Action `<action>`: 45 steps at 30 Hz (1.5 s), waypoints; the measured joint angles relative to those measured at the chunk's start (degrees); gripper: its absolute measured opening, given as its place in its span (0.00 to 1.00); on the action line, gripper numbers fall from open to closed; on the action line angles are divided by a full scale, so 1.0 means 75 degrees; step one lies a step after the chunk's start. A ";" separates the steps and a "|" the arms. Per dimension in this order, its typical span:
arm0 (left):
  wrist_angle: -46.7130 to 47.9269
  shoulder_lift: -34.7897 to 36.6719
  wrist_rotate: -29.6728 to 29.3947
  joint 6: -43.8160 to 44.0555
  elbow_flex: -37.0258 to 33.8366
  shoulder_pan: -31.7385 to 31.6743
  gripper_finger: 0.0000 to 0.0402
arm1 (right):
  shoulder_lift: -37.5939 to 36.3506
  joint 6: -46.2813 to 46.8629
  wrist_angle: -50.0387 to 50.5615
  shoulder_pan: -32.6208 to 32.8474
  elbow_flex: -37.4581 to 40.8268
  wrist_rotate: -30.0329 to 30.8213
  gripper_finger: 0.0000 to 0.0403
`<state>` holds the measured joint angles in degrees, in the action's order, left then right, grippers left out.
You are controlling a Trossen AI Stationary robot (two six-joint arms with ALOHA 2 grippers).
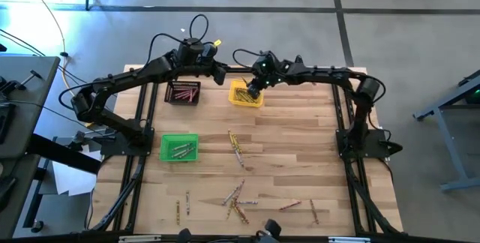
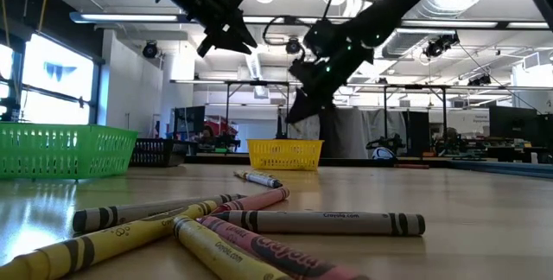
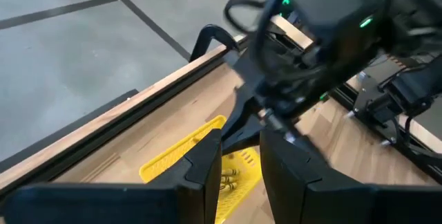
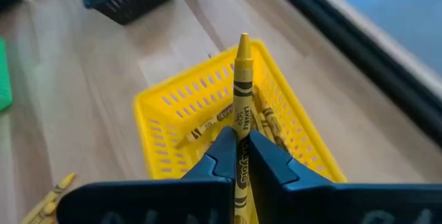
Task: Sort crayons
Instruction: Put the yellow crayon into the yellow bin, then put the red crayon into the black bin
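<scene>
- Your right tool [image 4: 238, 156] is clamped on a slim yellow crayon [image 4: 241, 92] with a paper wrapper, held point-up over the yellow bin [image 4: 166, 124] at upper centre of the high view.
- That bin is perforated plastic with lattice walls; several yellow crayons already lie inside it.
- Your left tool [image 3: 240, 172] hangs just beside the same bin with its fingers partly apart and nothing between them; the right arm crosses close in front of it.
- A black lattice bin [image 1: 183, 92] sits left of the yellow one; a green bin [image 1: 178, 147] lies at left centre.
- Loose crayons [image 1: 238, 202], round sticks, lie scattered on the planked wooden tabletop [image 1: 300, 138] towards the lower centre.
</scene>
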<state>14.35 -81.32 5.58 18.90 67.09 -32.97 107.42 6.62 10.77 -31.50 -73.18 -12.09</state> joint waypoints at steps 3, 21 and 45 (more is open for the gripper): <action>0.0000 0.0000 0.0217 -0.0004 0.0000 0.0000 0.21 | 0.0150 0.0217 -0.0107 0.0002 0.0005 0.0004 0.02; 0.0516 0.0212 0.0385 -0.0545 0.0000 -0.0009 0.21 | -0.0640 0.0703 0.1813 -0.0486 0.0005 0.0318 0.30; 0.0227 0.0737 0.0377 -0.0406 0.0000 0.0000 0.21 | -0.0671 -0.0023 0.5138 -0.4325 -0.0001 0.1700 0.31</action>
<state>16.05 -75.79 8.41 15.85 67.09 -32.97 102.39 6.44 49.30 -63.94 -73.19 0.67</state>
